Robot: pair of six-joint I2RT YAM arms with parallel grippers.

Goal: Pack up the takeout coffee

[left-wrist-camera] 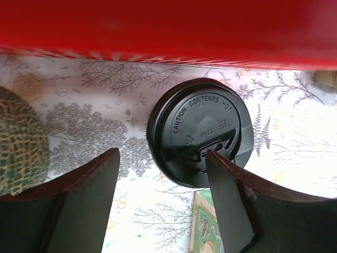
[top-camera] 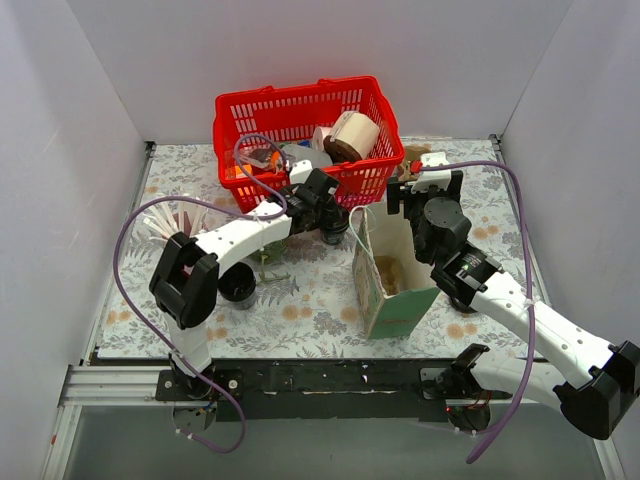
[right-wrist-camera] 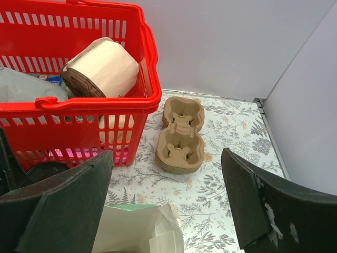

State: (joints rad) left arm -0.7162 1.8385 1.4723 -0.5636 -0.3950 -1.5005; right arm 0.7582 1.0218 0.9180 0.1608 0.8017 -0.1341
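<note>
A takeout coffee cup with a black lid [left-wrist-camera: 200, 132] stands on the flowered tablecloth just in front of the red basket [top-camera: 300, 130]. My left gripper [left-wrist-camera: 162, 155] hangs over it, open; the right finger [left-wrist-camera: 231, 205] overlaps the lid's near edge and nothing sits between the jaws. In the top view the left gripper [top-camera: 330, 222] covers most of that cup. A second black-lidded cup [top-camera: 238, 285] stands by the left arm's elbow. The open paper bag [top-camera: 390, 275] stands upright mid-table. My right gripper [right-wrist-camera: 167, 155] is open and empty just behind the bag.
A brown pulp cup carrier [right-wrist-camera: 180, 134] lies right of the basket. The basket holds a paper roll [right-wrist-camera: 102, 66] and other goods. A netted melon-like ball [left-wrist-camera: 21, 139] lies left of the cup. White sticks [top-camera: 170, 222] are fanned at the table's left.
</note>
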